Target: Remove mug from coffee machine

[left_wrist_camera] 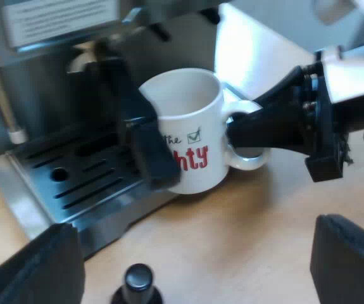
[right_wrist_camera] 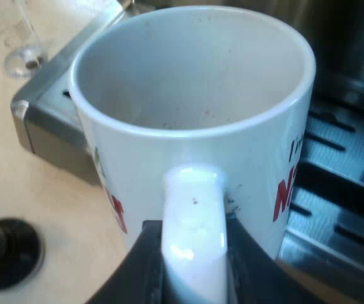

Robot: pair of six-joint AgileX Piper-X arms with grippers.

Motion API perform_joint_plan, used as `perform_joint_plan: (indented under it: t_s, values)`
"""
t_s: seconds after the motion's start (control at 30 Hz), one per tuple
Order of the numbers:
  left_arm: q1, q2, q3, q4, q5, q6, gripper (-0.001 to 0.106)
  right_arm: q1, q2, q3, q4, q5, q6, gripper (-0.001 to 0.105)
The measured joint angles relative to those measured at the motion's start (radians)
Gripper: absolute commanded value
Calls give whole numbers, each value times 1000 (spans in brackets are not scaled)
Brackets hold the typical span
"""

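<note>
**Mug** [right_wrist_camera: 194, 82]: white, with red lettering and a small green tick on its side, empty inside. It stands upright at the outer edge of the drip tray [left_wrist_camera: 87, 177], directly ahead of the right gripper [right_wrist_camera: 194, 266]. Whether its base rests or is lifted cannot be told.

**Right gripper:** black fingers [right_wrist_camera: 257, 272] narrowed onto the mug's handle [right_wrist_camera: 193, 215], one on each side, both touching it.

**Left gripper** [left_wrist_camera: 194, 253]: fingers [left_wrist_camera: 352, 259] spread wide, holding nothing, near the mug but apart from it.

**Espresso machine** [left_wrist_camera: 42, 88]: steel. Its slotted tray lies beyond the mug from the right gripper. A dark bar from its front crosses the mug's side; what it is cannot be told.

**Tamper** [left_wrist_camera: 137, 282]: black knob, standing between the left gripper's fingers.

**Measuring glass** [right_wrist_camera: 23, 38]: clear, past the tray's corner, well apart from the right gripper.

**Table** [left_wrist_camera: 245, 240]: light wood, beneath both grippers.
</note>
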Motion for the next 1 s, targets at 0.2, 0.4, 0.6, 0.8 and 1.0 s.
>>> perform_joint_plan:
  t_s: [0.2, 0.4, 0.6, 0.8, 1.0]
  values:
    - [-66, 0, 0, 0, 20, 0, 87, 0, -82, 7, 98, -1, 0, 0]
    - [-94, 0, 0, 0, 24, 0, 87, 0, -156, 7, 146, -1, 3, 0]
    - [-93, 0, 0, 0, 28, 0, 87, 0, -257, 7, 259, -1, 5, 0]
    - [-93, 0, 0, 0, 38, 0, 87, 0, -367, 8, 367, -1, 20, 0]
    - [-93, 0, 0, 0, 63, 0, 87, 0, -500, 56, 398, 47, 55, 0]
